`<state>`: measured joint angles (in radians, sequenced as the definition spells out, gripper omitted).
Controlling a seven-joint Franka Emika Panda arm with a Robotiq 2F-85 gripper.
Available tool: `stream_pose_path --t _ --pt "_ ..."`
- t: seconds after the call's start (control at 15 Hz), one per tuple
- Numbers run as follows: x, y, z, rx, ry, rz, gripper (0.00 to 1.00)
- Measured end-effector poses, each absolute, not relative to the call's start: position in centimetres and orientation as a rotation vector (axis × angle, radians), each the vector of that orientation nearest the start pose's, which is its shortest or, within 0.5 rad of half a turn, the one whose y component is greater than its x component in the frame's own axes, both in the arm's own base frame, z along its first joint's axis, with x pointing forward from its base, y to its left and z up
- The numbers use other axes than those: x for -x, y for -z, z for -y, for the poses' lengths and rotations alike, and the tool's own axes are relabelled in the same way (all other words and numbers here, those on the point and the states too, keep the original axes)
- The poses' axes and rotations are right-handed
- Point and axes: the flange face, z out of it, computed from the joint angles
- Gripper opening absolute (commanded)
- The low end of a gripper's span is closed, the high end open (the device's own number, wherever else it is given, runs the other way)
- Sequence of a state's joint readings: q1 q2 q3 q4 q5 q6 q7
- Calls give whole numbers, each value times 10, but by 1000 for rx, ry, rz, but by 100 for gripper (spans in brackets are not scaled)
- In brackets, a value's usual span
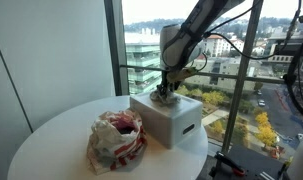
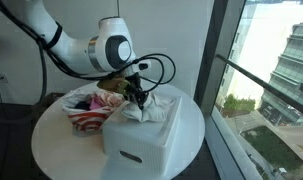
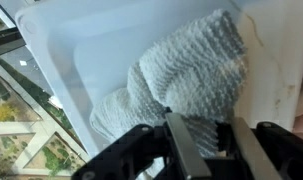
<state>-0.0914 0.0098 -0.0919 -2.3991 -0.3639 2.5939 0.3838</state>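
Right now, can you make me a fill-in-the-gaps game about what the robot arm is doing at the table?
1. The end effector reaches the towel, which lies on a box coloured ____.
2. The box stands on a white table whose top is ____ in shape.
3. Beside the box sits a crumpled bag striped white and ____.
Missing words: white, round, red.

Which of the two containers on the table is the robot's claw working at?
The white box, not the red-and-white striped bag beside it: the gripper sits on top of it, around a pale knitted cloth.
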Motion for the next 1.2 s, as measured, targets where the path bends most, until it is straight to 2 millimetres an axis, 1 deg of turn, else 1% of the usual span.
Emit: stream_pose_path --t 0.07,0.2,0.33,0.4,0.47,0.53,0.67,0.87,1.0,1.2 --pt "-504 -339 64 3299 382 -379 6" --pt "-505 -364 14 3299 464 -222 6" --pt "-500 -384 -38 3295 515 -65 6" --pt "-496 -388 -61 3302 508 -6 6" --pt "-491 -388 -82 3314 479 42 6" --pt "-486 -385 -98 3330 439 83 6" --pt "-476 -375 -119 3363 351 149 6" --pt "-465 -365 -136 3414 226 212 6" --pt "-455 -362 -147 3450 144 260 6" --pt "-436 -364 -163 3516 18 335 6"
